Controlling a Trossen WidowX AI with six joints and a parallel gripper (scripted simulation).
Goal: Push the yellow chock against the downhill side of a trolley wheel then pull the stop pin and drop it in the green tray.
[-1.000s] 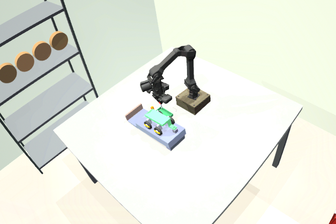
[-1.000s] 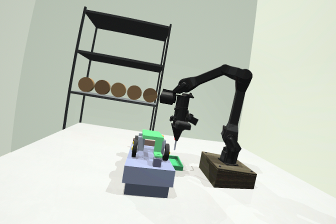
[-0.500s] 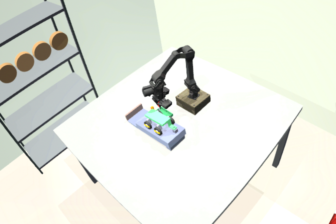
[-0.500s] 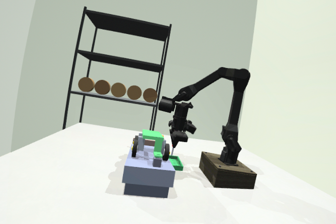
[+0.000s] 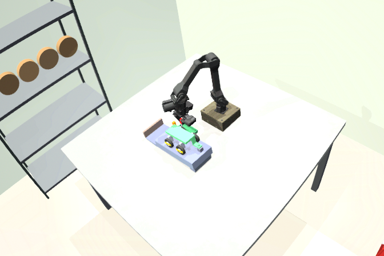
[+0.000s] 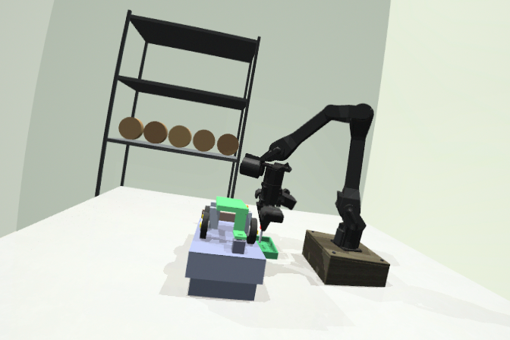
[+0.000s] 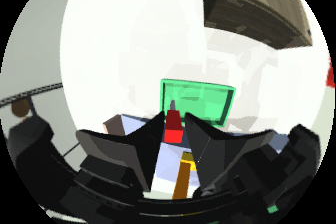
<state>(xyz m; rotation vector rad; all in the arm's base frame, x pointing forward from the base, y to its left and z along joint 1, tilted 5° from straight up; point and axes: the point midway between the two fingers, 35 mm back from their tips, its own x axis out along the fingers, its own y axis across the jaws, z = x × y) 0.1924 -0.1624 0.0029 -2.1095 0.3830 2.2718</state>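
Note:
The green trolley (image 5: 179, 134) (image 6: 231, 203) stands on the blue-grey ramp (image 5: 201, 158) (image 6: 224, 266). The orange handle of the chock (image 5: 173, 122) (image 7: 182, 179) stands upright just beyond the trolley's downhill end; its contact with a wheel is hidden. My gripper (image 6: 263, 227) (image 7: 175, 114) points down low over the green tray (image 5: 190, 128) (image 6: 269, 256) (image 7: 197, 82), its fingers slightly apart. The red-headed stop pin (image 7: 173, 134) is between them with narrow gaps at its sides, its grey shaft over the tray; whether it touches the tray floor is unclear.
The end board (image 5: 153, 127) (image 7: 114, 125) rises at the ramp's low end. The ramp and trolley stand close beside the tray. The arm's wooden base (image 5: 220, 115) (image 6: 345, 262) (image 7: 250, 14) is on the tray's other side. A shelf rack stands beyond the table.

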